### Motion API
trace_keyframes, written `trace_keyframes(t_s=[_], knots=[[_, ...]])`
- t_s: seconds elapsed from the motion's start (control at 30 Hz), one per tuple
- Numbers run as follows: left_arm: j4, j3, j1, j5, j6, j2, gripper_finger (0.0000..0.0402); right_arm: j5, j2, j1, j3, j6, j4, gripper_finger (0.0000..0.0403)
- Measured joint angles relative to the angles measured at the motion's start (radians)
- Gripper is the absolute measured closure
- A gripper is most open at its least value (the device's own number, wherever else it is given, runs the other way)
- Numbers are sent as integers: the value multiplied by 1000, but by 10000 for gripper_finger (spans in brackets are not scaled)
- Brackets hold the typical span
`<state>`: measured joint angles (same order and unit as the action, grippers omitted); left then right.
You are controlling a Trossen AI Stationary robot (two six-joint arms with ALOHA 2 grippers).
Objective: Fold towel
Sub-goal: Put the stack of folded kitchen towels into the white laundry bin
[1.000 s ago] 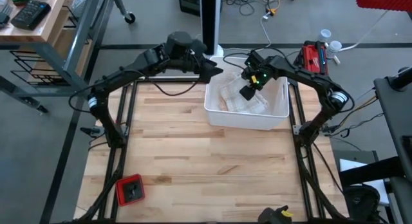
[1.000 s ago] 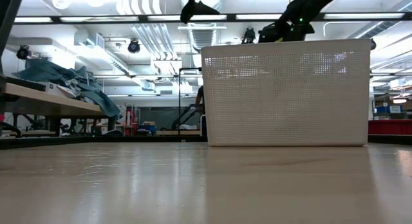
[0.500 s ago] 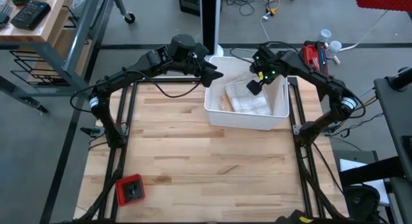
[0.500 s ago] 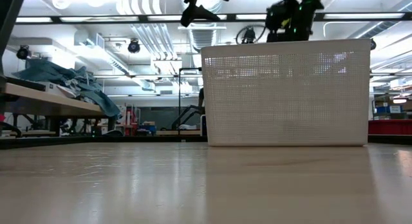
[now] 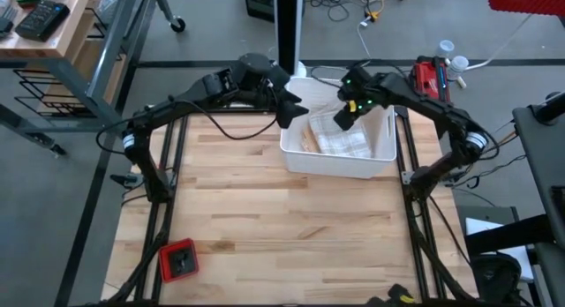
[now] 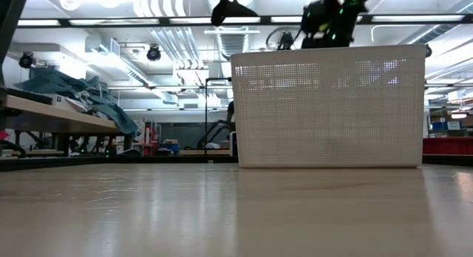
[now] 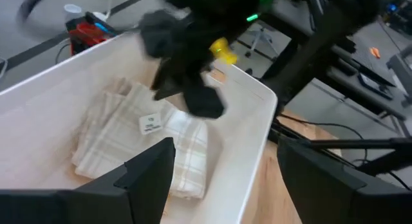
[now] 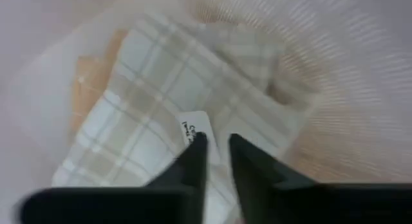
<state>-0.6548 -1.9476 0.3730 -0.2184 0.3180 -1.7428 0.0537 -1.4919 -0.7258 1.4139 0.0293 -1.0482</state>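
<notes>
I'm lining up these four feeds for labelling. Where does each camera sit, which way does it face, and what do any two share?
High: overhead, angled down at the wooden table; both arms, left gripper, right gripper.
Low: tabletop height, level at the white basket; grippers above it.
Left wrist: looks past its own open fingers into the basket at the plaid towel.
Right wrist: aimed down at the towel; its fingers nearly together.
Both wrist views share the towel's white tag.

Grey floor [image 5: 212,25] surrounds the wooden table [image 5: 265,219]. A wooden shelf unit [image 5: 44,29] stands at the far left. Fluorescent ceiling lights [image 6: 148,21] illuminate the room.
</notes>
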Motion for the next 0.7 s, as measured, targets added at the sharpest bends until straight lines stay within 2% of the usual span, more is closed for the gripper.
trace_keyframes(t_s=[0.07, 0.13, 0.27, 0.37, 0.7], knots=[[-1, 0, -15, 0, -3, 0, 140, 0, -34, 2, -21, 5, 26, 376], [-10, 0, -32, -1, -15, 3, 144, 1, -70, 2, -32, 15, 45, 393], [-33, 1, -65, -1, -22, 10, 150, 79, -139, 1, -35, 31, 45, 387], [-49, 2, -83, -1, -22, 30, 154, 104, -184, 0, -35, 18, 45, 399], [-43, 2, -103, 12, -44, 175, 167, -2, -287, 1, -35, -44, 53, 402]])
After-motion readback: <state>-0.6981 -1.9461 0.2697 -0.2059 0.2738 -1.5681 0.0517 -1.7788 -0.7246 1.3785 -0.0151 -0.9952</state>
